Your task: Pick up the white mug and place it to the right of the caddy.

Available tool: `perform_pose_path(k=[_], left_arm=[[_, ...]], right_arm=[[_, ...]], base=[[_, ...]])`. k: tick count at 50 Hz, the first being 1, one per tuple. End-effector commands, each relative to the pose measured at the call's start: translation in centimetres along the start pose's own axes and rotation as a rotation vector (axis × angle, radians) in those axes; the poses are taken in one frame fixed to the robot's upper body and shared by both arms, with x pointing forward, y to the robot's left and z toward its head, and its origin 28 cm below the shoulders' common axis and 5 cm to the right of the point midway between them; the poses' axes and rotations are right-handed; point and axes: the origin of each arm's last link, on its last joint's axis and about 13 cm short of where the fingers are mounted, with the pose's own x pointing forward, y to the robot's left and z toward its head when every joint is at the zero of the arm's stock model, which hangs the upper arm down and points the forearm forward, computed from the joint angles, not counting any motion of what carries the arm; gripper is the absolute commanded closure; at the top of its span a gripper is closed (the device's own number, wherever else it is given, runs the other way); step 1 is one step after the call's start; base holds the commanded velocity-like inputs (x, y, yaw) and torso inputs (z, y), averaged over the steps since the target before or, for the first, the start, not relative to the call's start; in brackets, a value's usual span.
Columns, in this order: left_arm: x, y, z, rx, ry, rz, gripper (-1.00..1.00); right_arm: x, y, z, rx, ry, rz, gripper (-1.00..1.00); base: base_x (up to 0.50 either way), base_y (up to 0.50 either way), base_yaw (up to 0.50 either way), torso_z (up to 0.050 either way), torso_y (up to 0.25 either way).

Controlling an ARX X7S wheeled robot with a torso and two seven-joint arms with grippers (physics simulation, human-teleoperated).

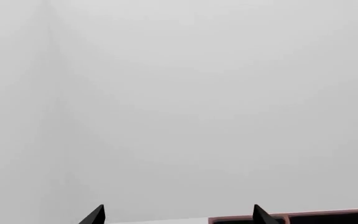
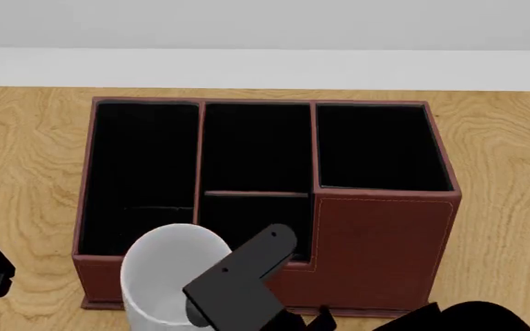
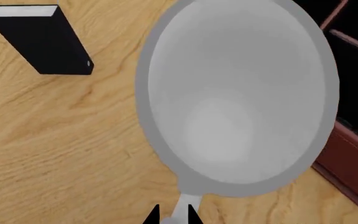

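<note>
Right claw [image 3: 173,215] pinches white mug [image 3: 238,98] handle; only its wrist view shows book [image 3: 42,37].

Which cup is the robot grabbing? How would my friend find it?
Find the big reddish-brown caddy on the wooden table. The white mug hangs at its front left corner, gripped by its handle in the right tool. It is plain glossy white, empty, and the only cup showing.

Office-like setting, wooden desk [image 2: 25,152], leather caddy [image 2: 385,241], book [image 3: 42,39]
</note>
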Motion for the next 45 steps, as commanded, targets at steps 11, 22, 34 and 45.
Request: perform_pose_path(k=[11,22,34,45], left_arm=[[0.1,-0.1,-0.1,0.000,0.002,-0.005,-1.00],[0.1,-0.1,-0.2,-0.002,0.005,-0.007,-1.00],[0.3,-0.2,-0.4,-0.004,0.003,-0.008,-1.00],[0.3,-0.1,-0.5,-0.007,0.005,-0.006,-1.00]], right_arm=[[-1.4,-1.0,0.0,0.024,-0.043,-0.070,1.00],[-2.2,-1.5,-0.3,0.042,-0.058,-0.102,1.00],[-2.6,-2.4,-0.7,0.075,-0.071,-0.133,1.00],[-3.2,-2.9,-0.8,0.092,-0.081,-0.161,1.00]], base=[[0.00,0.00,0.00,0.000,0.000],[0.00,0.00,0.00,0.000,0.001],[0.00,0.00,0.00,0.000,0.000],[0.00,0.00,0.00,0.000,0.001]])
